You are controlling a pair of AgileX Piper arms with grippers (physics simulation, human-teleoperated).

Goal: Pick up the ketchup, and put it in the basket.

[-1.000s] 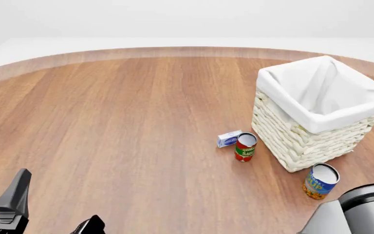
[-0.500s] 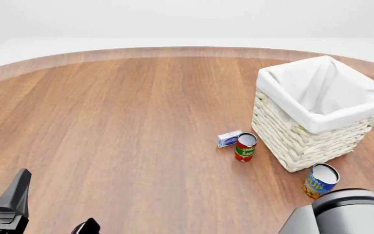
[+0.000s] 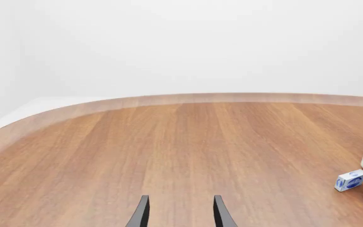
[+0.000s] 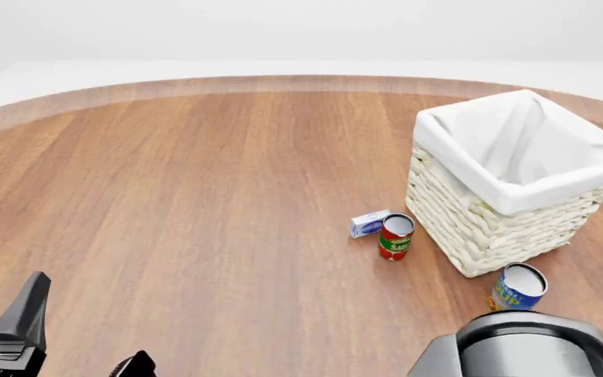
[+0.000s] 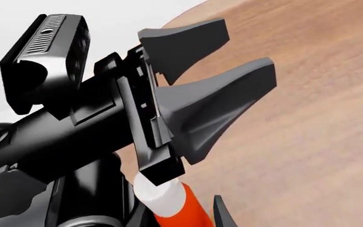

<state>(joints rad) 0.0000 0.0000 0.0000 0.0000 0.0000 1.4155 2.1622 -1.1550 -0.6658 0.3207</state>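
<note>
- Ketchup (image 5: pixel 180 208) shows only in the right wrist view: a red-orange bottle with a white cap, seen just past the other arm's dark body, its lower part cut off by the picture's edge. The front view does not show it.
- Basket (image 4: pixel 490 228) stands on the right side of the table (image 4: pixel 197 188), cream wicker with a white liner (image 4: pixel 511 149) folded over the rim; nothing can be seen inside it.
- A red can with a green label (image 4: pixel 396 236) stands upright just left of the basket's near-left wall, near it but apart.
- A small white-and-blue box (image 4: pixel 369 223) lies against the can's far-left side, touching or nearly so.
- A blue-and-orange can (image 4: pixel 517 288) stands nearer than the basket, just off its near corner, partly hidden by the right arm's grey housing (image 4: pixel 521 349).
- Left gripper (image 3: pixel 180 215): its fingers (image 3: pixel 140 215) stand apart with bare table between them, holding nothing. The right wrist view shows the same dark fingers (image 5: pixel 226 104) spread.
- Right gripper: both dark fingertips show at the edge of its own wrist view, so I can tell that its fingers are apart.
- In the front view the left arm's black parts (image 4: pixel 24 322) sit at the near-left corner.
</note>
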